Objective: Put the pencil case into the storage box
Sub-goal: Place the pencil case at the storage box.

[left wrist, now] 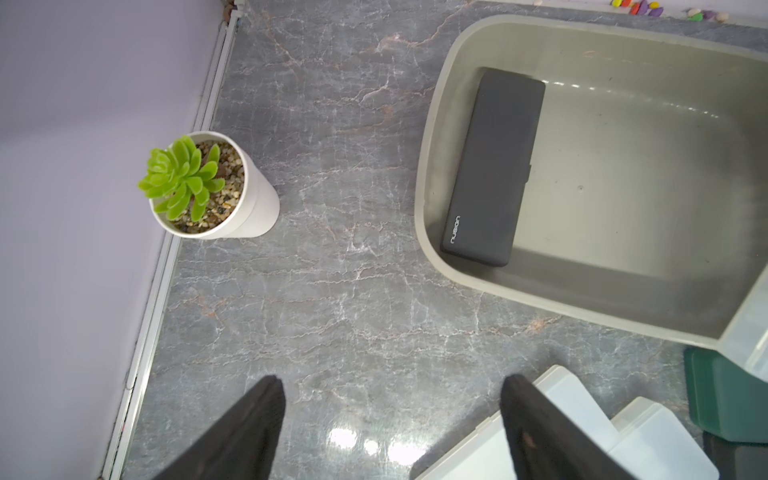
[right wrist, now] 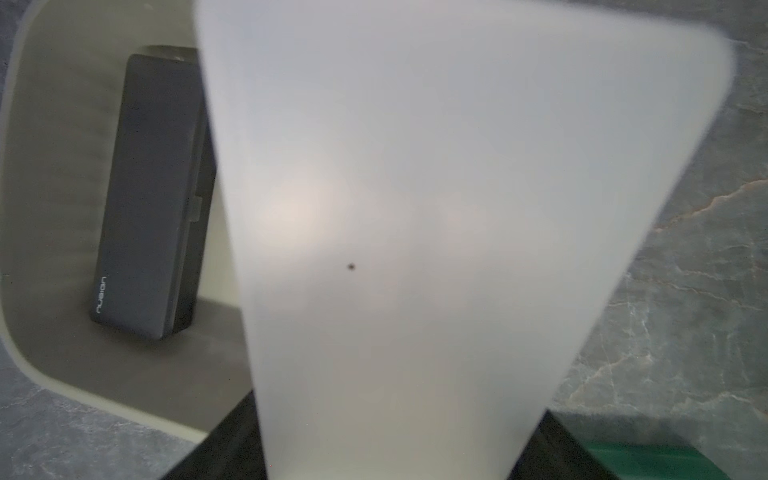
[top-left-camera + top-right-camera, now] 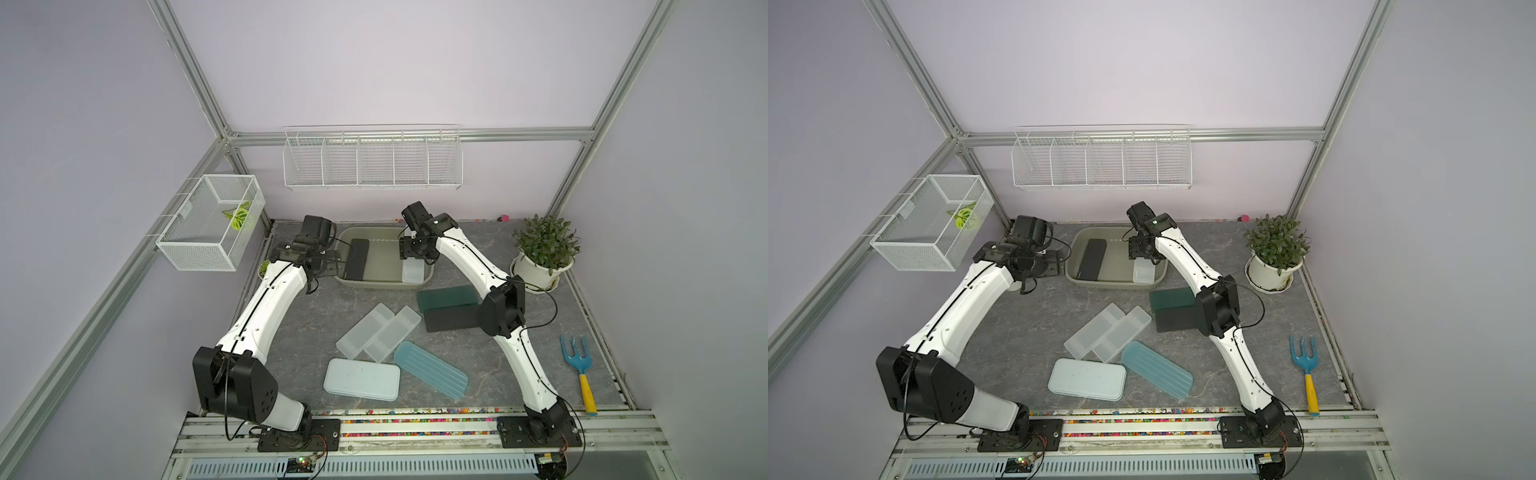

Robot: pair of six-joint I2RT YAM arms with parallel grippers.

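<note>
While the right gripper hangs over the right end of the storage box, it's pinching a frosted white pencil case around the middle. The case is tilted steeply, far end down inside the box walls. Can't tell if it's touching the box floor yet.

One black pencil case already lies flat in the box, along the left wall. So by my read: one in, one abt to go in.

Left gripper is spread wide, nothing betw. the fingers, hovering over bare counter just beside the box's left side.

Six more are out on the counter:
- two frosted clear cases, side by side
- a ribbed blue case
- a pale blue case
- a dark green case, touching a second black case

Next up, prob. let go of the frosted one, then back for the rest. Lots left.
</note>
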